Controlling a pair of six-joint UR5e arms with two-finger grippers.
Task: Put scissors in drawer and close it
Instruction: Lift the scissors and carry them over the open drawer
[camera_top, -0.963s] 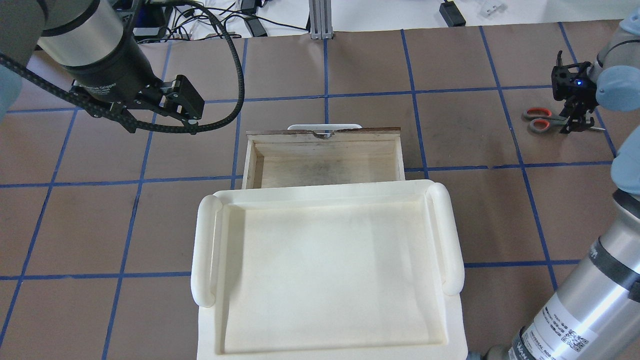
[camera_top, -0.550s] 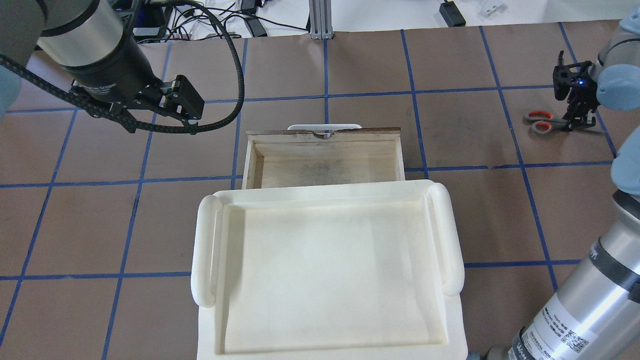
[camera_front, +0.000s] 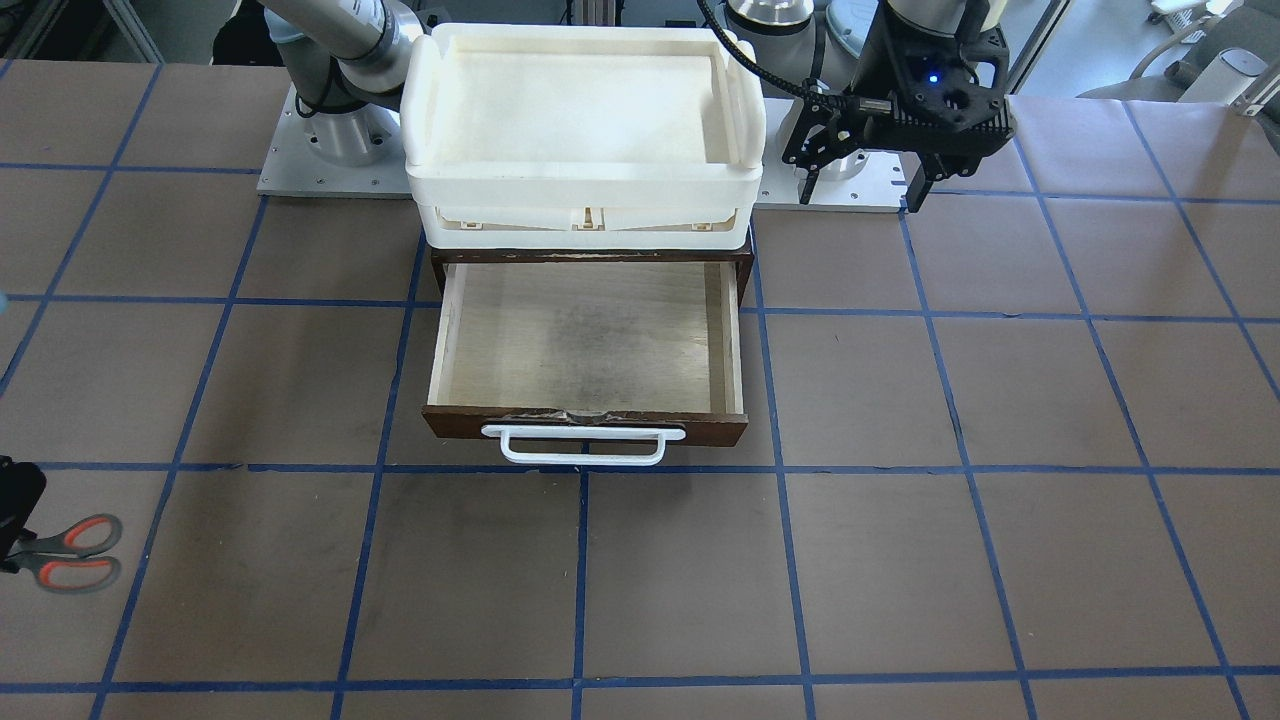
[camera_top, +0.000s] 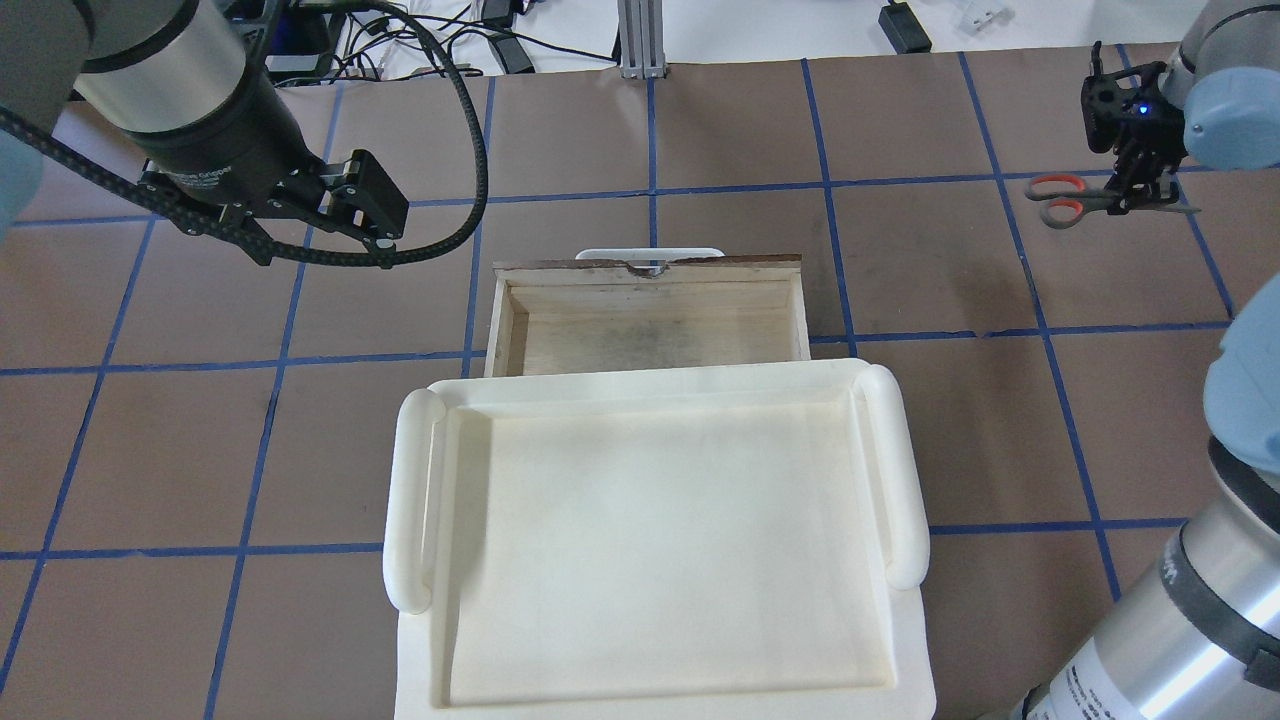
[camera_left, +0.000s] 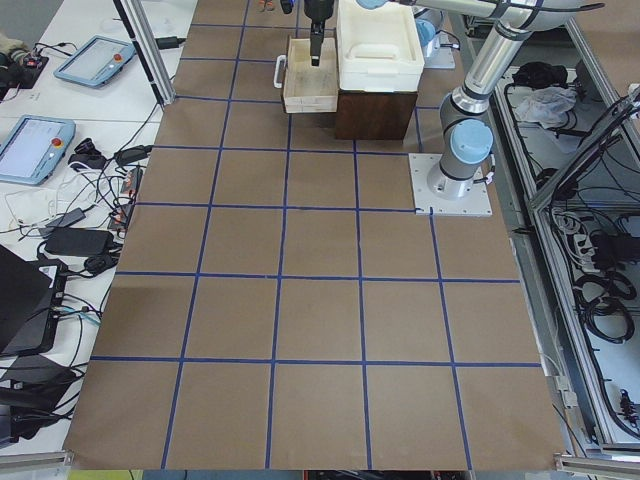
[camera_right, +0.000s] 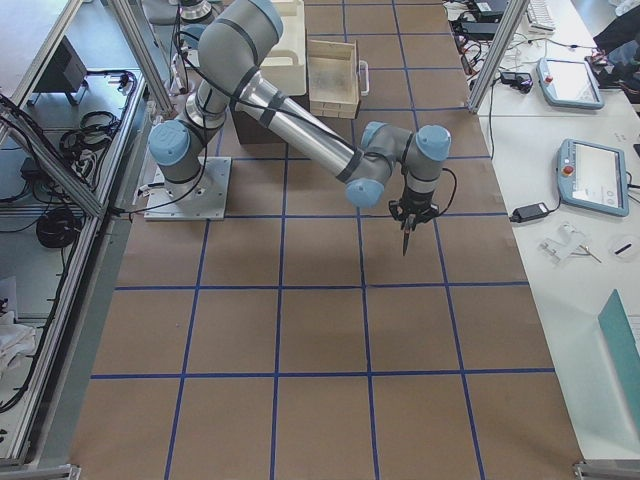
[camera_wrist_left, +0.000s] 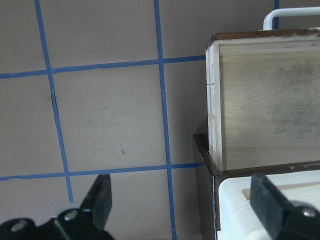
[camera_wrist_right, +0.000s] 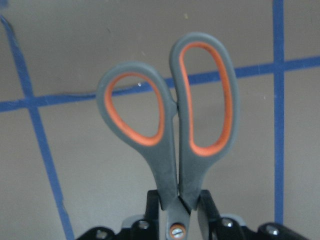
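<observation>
Overhead exterior view shows you the right claw (camera_top: 1130, 195) pinching the grey-handled scissors with orange-red loop linings (camera_top: 1058, 195) near the joint. A second ago they were down at the brown tabletop (camera_top: 700, 150). Now they hang in the air by its far right corner, so I think carrying comes next. The dark brown wooden drawer with a white bar handle (camera_top: 650, 298) is open and has nothing in it. The cream-white plastic tray (camera_top: 640, 380) above it holds nothing too. The left claw (camera_wrist_left: 182, 210) is spread wide beside the drawer.
</observation>
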